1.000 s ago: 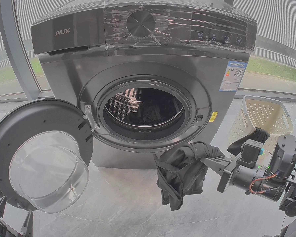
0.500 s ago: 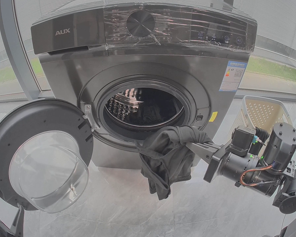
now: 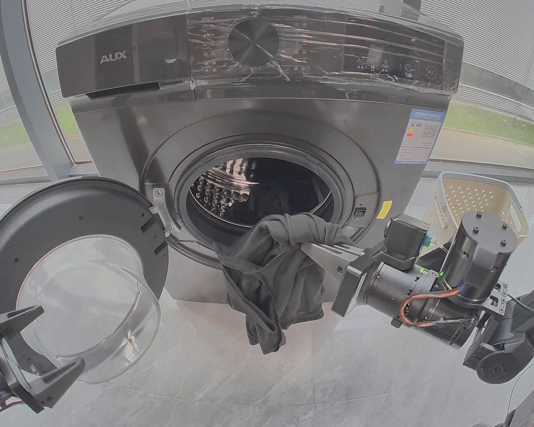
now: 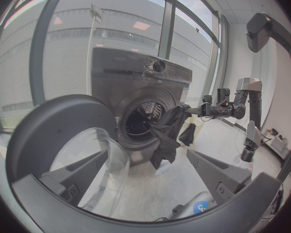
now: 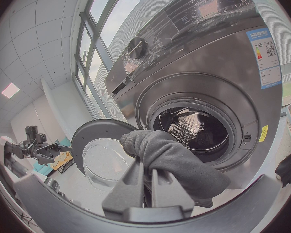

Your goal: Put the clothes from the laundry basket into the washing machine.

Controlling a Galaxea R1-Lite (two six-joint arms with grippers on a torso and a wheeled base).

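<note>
At head view's 8 o'clock, L gripper (image 3: pixel 62 336) sits low in front of the door's glass bowl. Its fingers are spread wide w/ nothing betw them, and its wrist is cut off by the frame edge. Door (image 3: pixel 71 209) hangs open at 9 o'clock of the drum mouth, hinged on the washing machine (image 3: pixel 130 126). Drum (image 3: pixel 261 194) is dark inside; sth dark lies at the back, can't tell what.

At 6 o'clock of the mouth, R gripper (image 3: pixel 307 248) is clenched on a top fold of the dark garment (image 3: pixel 273 268). The upper bunch overlaps the mouth's lower rim; touching or not, can't tell. The rest hangs in folds before the machine's lower front, and whether the tail clears the floor is hard to judge. In R wrist view the fabric drapes over the fingers (image 5: pixel 129 185) and hides their tips.

At 3 o'clock of the machine stands the laundry basket (image 3: pixel 474 194), tilted, lower part hidden behind the R arm. A dark cloth (image 5: pixel 289 169) hangs at its rim, partly cut off by the frame edge.
</note>
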